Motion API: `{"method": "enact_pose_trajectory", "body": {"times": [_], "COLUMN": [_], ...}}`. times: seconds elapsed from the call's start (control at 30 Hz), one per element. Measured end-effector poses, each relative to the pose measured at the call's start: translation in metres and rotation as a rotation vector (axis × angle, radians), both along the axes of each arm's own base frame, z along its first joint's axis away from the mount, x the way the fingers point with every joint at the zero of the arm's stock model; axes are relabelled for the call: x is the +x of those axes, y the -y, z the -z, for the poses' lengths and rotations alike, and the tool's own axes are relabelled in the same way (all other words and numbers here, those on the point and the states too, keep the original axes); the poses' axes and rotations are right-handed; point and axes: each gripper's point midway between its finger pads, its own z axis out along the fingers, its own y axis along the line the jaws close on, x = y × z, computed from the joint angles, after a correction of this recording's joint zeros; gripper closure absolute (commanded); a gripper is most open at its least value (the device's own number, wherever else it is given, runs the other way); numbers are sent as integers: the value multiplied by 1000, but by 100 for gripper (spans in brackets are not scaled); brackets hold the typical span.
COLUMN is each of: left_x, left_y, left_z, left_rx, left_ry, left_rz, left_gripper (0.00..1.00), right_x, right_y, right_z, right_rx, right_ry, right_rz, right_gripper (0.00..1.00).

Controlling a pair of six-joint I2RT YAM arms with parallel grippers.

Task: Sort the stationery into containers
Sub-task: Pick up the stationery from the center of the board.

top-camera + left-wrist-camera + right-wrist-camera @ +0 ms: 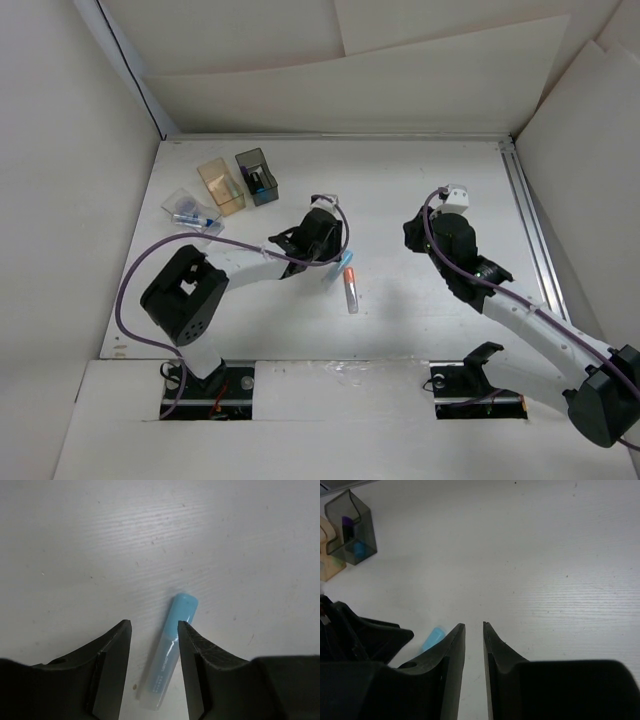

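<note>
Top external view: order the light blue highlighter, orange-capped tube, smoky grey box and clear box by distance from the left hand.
1. light blue highlighter, at the left hand
2. orange-capped tube, just beside it
3. smoky grey box, far left
4. clear box, farther left

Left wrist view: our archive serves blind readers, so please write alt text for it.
A light blue highlighter lies on the white table between the left gripper's two black fingers, which stand apart on either side of it.

White tabletop (400, 180) lying flat, showing faint grain and small dark specks. White panels (60, 150) standing around it left, far and right. Metal rail (531, 215) running along the right edge.
</note>
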Motion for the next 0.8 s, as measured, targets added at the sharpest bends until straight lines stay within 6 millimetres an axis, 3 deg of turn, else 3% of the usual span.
{"method": "enact_pose_trajectory", "body": {"times": [0.17,0.4,0.53,0.8], "left_x": [-24,-30,-24,-8], "left_y": [4,19,31,31], "left_z": [18,17,22,42], "left_rx": [10,1,25,99], "left_ry": [-56,-48,-37,-42], "left_rz": [66,133,139,93], "left_gripper": [60,57,57,62], "right_x": [0,0,0,0], "right_y": [0,0,0,0], "right_z": [0,0,0,0], "right_rx": [0,0,0,-1], "right_ry": [0,0,0,0], "right_rz": [0,0,0,0], "right_gripper": [71,68,68,67]}}
